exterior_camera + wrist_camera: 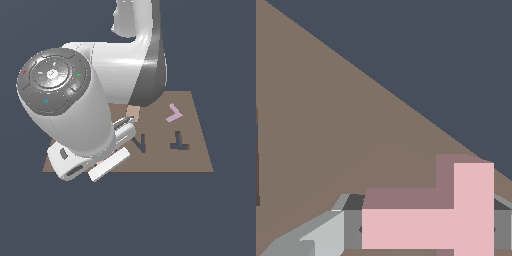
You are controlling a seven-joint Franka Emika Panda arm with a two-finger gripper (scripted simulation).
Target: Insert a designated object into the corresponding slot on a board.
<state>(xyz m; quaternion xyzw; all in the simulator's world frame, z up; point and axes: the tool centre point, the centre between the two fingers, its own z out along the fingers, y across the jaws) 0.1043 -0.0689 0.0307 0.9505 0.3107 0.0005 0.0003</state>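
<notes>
The light-pink T-shaped piece point(456, 220) is clamped between the fingers of the gripper point(426, 230), apparently so that it can be carried over the brown board point(195, 150) to the dark T-shaped slot point(178, 141), well apart from the gripper.

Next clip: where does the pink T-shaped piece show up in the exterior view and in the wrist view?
Exterior view: almost wholly hidden under the arm; only a pinkish sliver shows by the gripper, near the board's edge on the exterior view's left.
Wrist view: the pink T-shaped piece fills the foreground, between the gripper fingers.
Shared landmark: the brown board, seen under the piece in both views.
</notes>
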